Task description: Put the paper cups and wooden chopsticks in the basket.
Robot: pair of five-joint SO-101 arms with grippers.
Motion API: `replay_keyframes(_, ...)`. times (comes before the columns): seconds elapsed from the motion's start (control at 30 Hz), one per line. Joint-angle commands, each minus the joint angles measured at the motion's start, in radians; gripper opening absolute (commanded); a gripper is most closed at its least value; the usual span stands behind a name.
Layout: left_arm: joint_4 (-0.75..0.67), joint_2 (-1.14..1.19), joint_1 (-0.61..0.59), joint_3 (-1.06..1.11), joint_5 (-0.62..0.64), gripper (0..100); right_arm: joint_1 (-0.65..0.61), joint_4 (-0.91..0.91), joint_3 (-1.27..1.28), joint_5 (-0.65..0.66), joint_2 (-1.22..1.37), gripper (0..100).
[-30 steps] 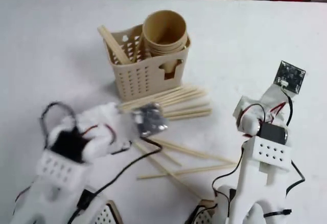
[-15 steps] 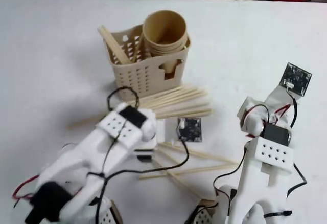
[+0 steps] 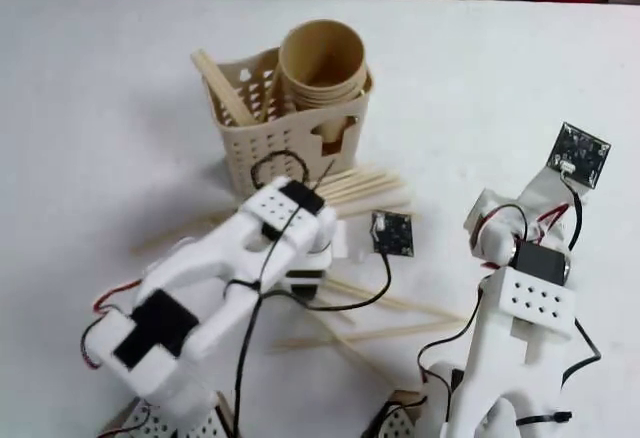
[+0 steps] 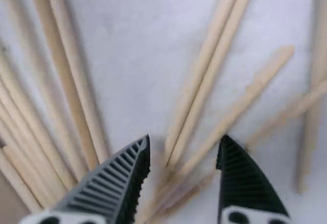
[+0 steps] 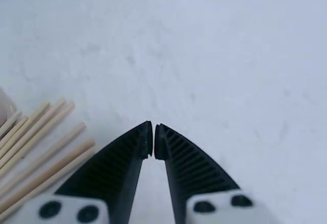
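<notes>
Left end effector (image 4: pixel 184 144): jaws wide, straddling loose chopsticks (image 4: pixel 204 81) on the surface (image 3: pixel 100 108) before the basket (image 3: pixel 270 153). Judged light, stiff, apt to roll; grip mid-length. Cups (image 3: pixel 322 58) stand in basket. Right end effector (image 5: pixel 153 134): closed, empty.

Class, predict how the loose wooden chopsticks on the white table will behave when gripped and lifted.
The thin, straight pale wooden chopsticks probably stay stiff and feel light. Several lie inside the open left end effector, so neighbours may shift or come along. Being long, one gripped off-centre would likely tilt.
</notes>
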Motion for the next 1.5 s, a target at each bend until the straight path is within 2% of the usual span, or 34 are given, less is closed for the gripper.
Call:
replay_keyframes(0.0,-0.006,0.054,0.016,-0.081,0.012,17,0.012,-0.018,-0.028,0.003,-0.024,1.7)
replay_keyframes(0.37,0.0,0.114,0.027,-0.112,0.014,2,0.012,-0.018,-0.028,0.003,-0.024,1.7)
replay_keyframes(0.9,0.095,0.099,-0.015,-0.12,0.184,2,0.044,-0.019,-0.029,0.003,-0.024,1.7)
replay_keyframes(1.13,0.175,-0.101,-0.047,-0.114,0.193,2,0.044,-0.019,-0.029,0.003,-0.024,1.7)
replay_keyframes(1.3,0.242,-0.248,-0.065,-0.121,0.249,2,0.044,-0.019,-0.029,0.003,-0.024,1.7)
replay_keyframes(1.47,0.262,-0.32,-0.154,-0.123,0.282,2,0.045,-0.019,-0.029,0.003,-0.024,1.7)
